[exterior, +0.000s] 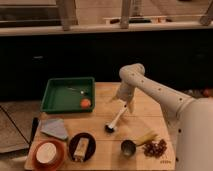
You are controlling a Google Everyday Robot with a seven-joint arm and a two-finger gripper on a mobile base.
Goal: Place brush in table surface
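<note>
The brush lies on the light wooden table surface near its middle, with the dark bristle head toward the front and the slim white handle pointing back and right. My gripper hangs just above and behind the upper end of the handle, at the end of the white arm that reaches in from the right. I cannot tell whether it touches the handle.
A green tray at the back left holds an orange ball. Along the front stand a metal cup, a yellow item, a dark reddish cluster, a dark bowl, an orange plate, a grey cloth and a black-handled tool.
</note>
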